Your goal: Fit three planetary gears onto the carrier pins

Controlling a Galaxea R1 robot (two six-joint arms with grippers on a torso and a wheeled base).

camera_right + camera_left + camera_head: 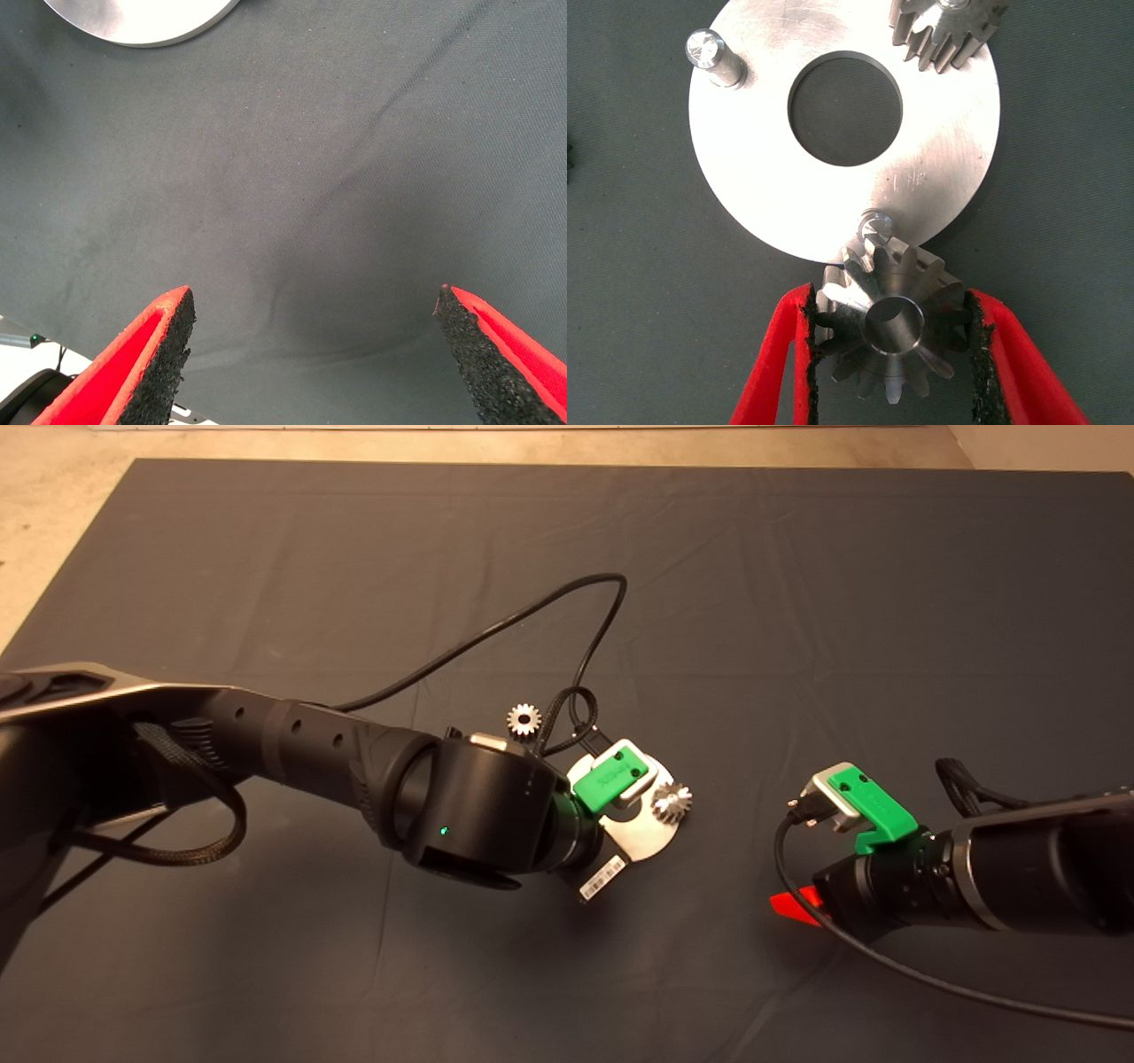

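The left gripper [890, 354] has its jaws clamped on a small silvery toothed metal gear [888, 323], bore hovering beside a short silver carrier pin [876, 225] for alignment; the right gripper [314, 354] waits nearby, jaws apart.

No text can be read with certainty. A white barcode label [602, 878] on the left arm's wrist carries bars and characters too small to make out. Faint scratched marks on the disc [908, 180] and raised lettering on the green camera mount [611, 776] stay illegible.
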